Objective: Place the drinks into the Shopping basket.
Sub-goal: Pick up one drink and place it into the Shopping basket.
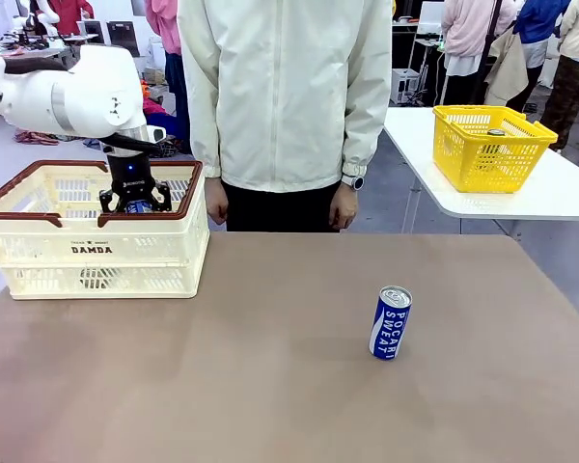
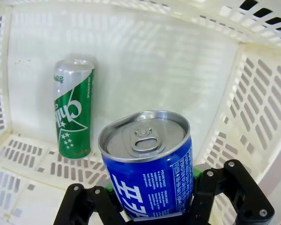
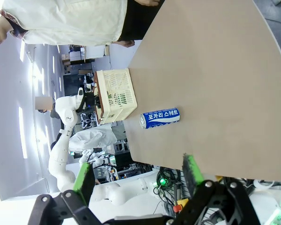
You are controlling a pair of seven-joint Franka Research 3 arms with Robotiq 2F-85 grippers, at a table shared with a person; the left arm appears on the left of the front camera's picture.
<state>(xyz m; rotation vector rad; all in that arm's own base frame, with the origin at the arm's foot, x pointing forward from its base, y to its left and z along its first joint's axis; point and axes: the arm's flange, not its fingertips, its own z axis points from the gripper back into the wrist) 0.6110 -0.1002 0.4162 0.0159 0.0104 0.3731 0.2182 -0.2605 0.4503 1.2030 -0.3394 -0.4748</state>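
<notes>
Pocari can [image 1: 391, 323] on table [image 1: 222, 367] | left gripper [image 1: 135, 204] clamps blue can [image 2: 147, 154] inside Shopping basket [image 1: 39, 251], green can [image 2: 74, 117] beside | right gripper [image 3: 136, 173] spread

Above the Shopping basket [image 1: 39, 253] you see the left arm [image 1: 72, 96], made of smooth, rounded white shells with a grey band at one joint. Its left gripper [image 1: 133, 200] is black, with a small blue light on the body. Well apart from the basket, the right gripper [image 3: 138, 173] shows black links, silver screws and green pads [image 3: 83, 177]. Just beyond the basket, the person wears a cream zip jacket [image 1: 285, 87], dark trousers [image 1: 270, 207] and a wrist watch [image 1: 354, 181].
</notes>
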